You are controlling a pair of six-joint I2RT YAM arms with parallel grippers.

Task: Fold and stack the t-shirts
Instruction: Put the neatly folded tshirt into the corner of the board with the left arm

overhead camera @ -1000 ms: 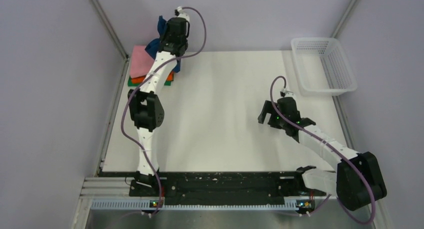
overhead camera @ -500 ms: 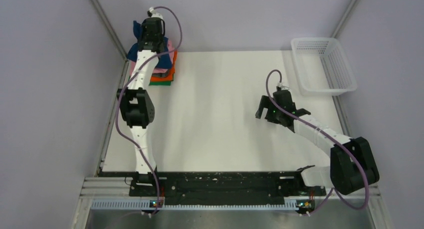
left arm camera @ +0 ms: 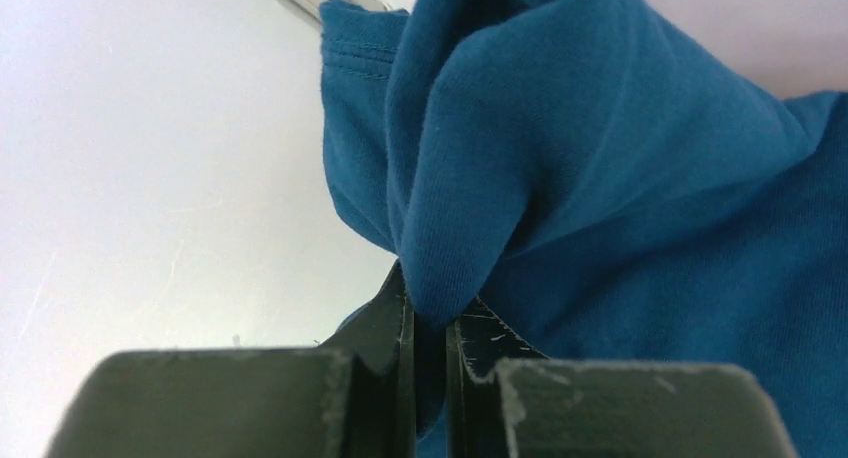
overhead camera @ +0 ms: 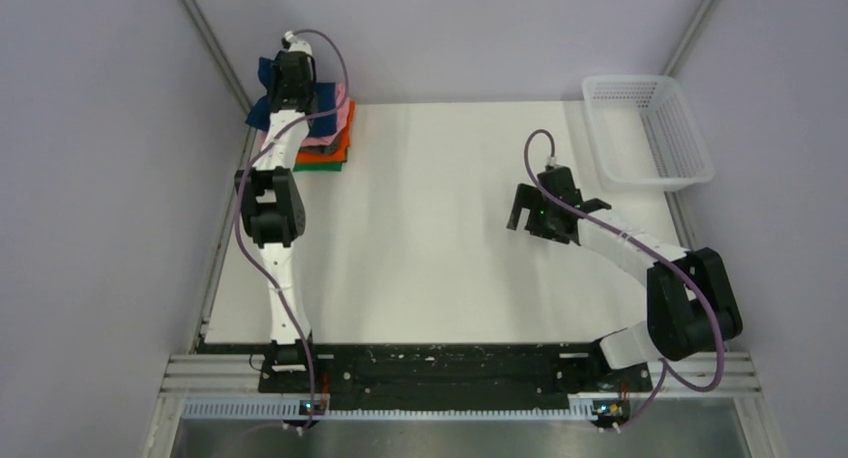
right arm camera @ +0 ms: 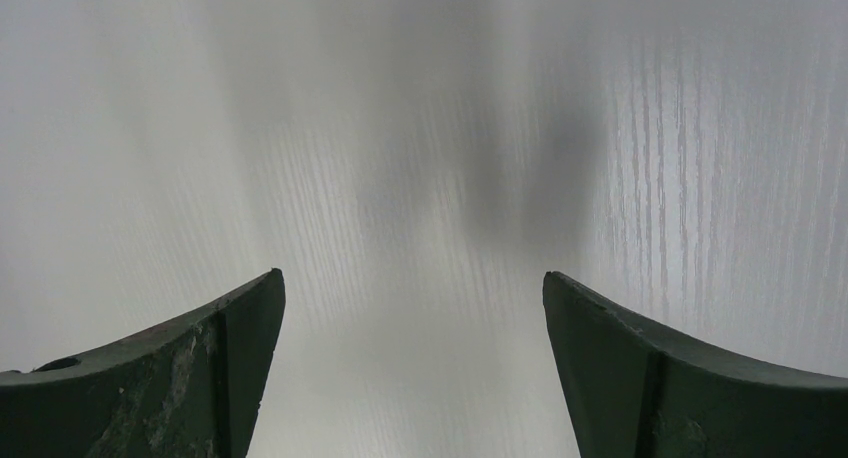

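Fingers of the left gripper are clamped on a fold of the blue t-shirt, a grip only the wrist camera shows. The top view places it at the table's far left corner, over the stack of folded t-shirts. Over the tabletop, the right gripper gapes wide, holding nothing.

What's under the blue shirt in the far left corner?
A pink shirt on top, an orange shirt beneath it and a green shirt at the bottom, only their edges showing. The blue shirt and left arm cover the rest.
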